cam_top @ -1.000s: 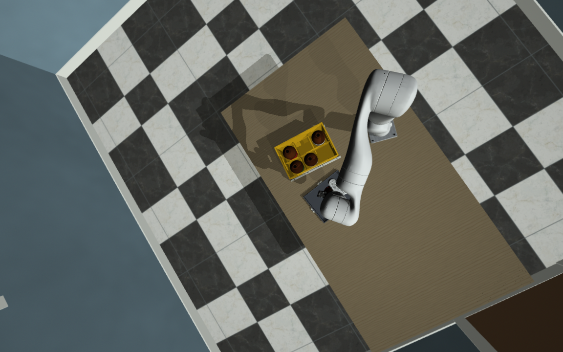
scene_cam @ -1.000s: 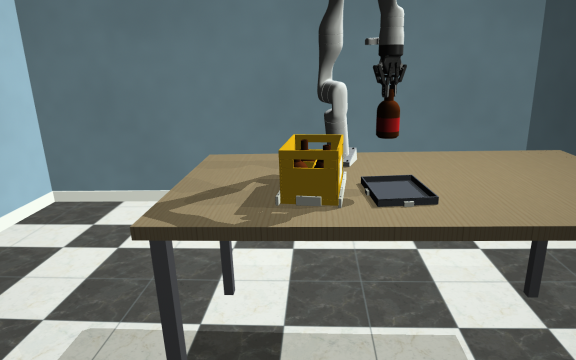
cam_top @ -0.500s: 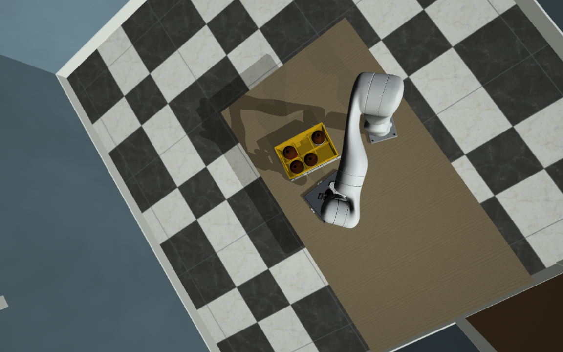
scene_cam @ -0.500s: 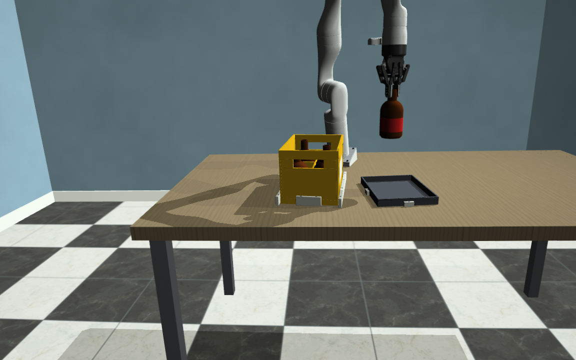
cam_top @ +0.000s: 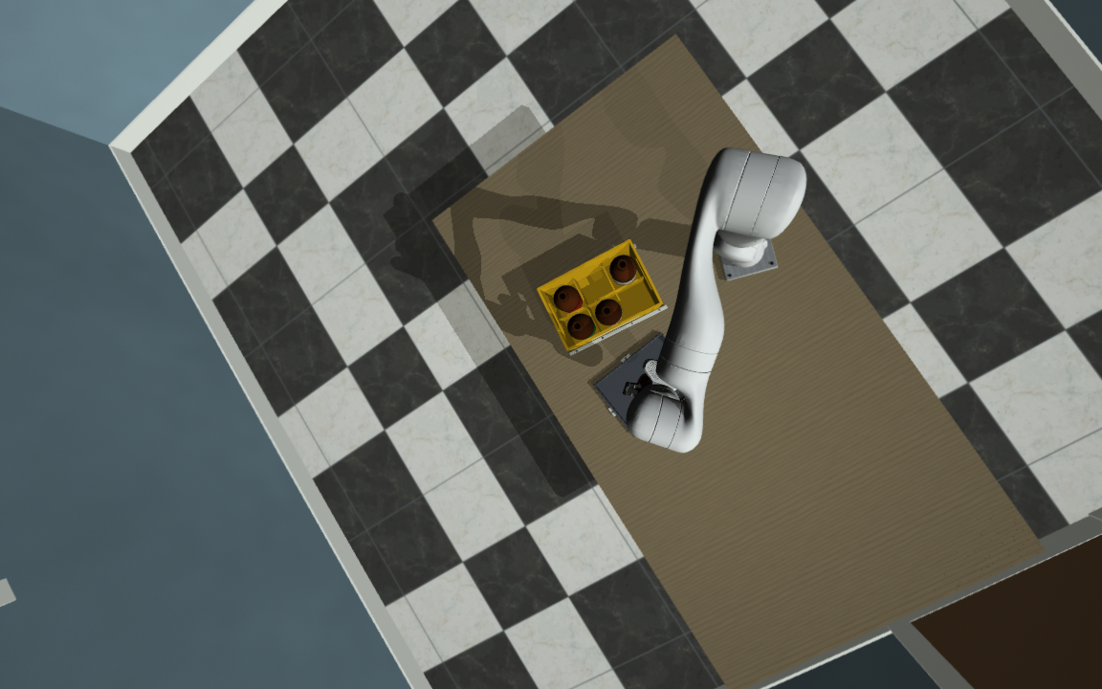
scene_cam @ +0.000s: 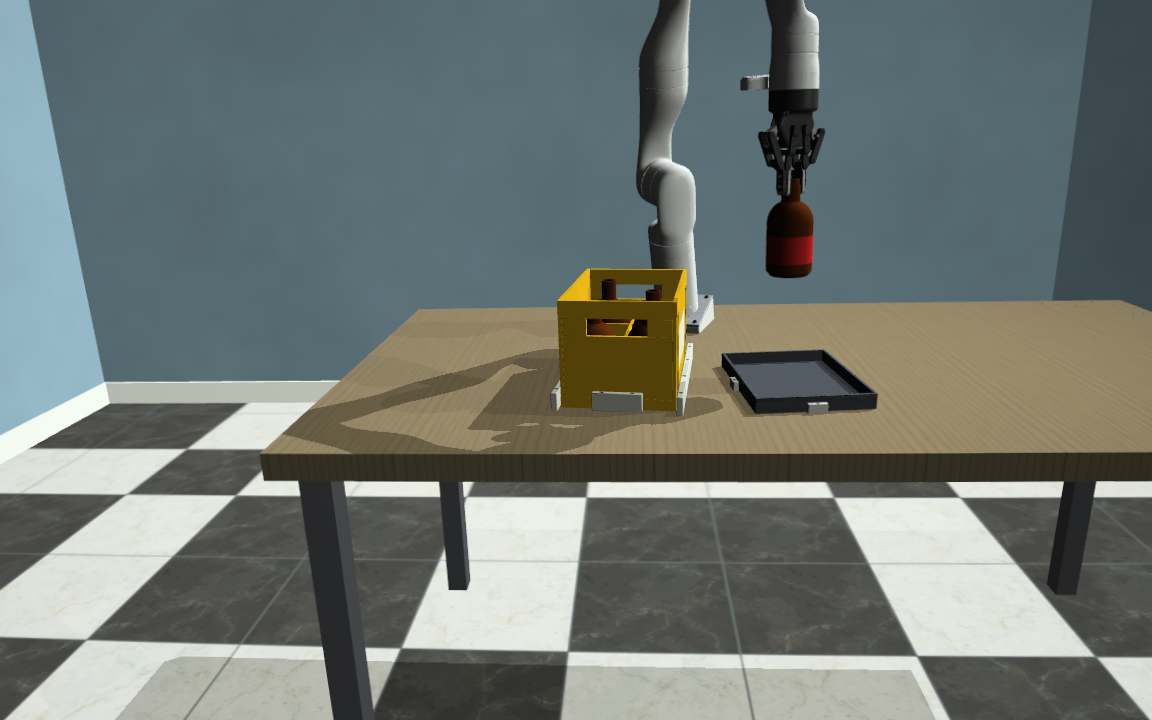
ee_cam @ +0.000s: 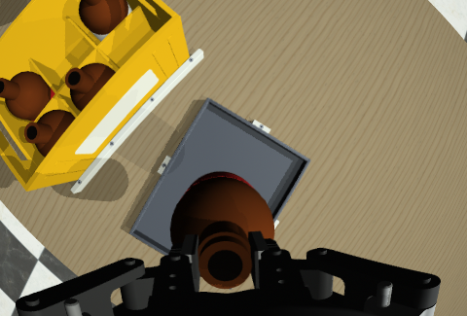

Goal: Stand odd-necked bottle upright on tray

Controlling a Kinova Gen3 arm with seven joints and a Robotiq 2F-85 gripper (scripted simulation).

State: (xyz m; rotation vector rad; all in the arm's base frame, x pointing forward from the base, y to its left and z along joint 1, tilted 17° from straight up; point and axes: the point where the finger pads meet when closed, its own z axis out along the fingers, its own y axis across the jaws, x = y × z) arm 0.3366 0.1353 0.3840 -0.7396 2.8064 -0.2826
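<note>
Above tray [scene_cam: 841, 383], hand [scene_cam: 792, 183] clamped on bottle [scene_cam: 789, 237] neck

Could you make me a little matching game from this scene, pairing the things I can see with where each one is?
Things:
1. brown glass bottle with a red label
2. yellow plastic crate
3. flat dark grey tray
4. black pincer

Places or states:
A. lies on the wooden table, with nothing standing in it
B. hangs upright in the air above the tray
C. shut on a bottle's neck
D. stands on the table with four bottles inside

Pairs: 1-B, 2-D, 3-A, 4-C
</note>
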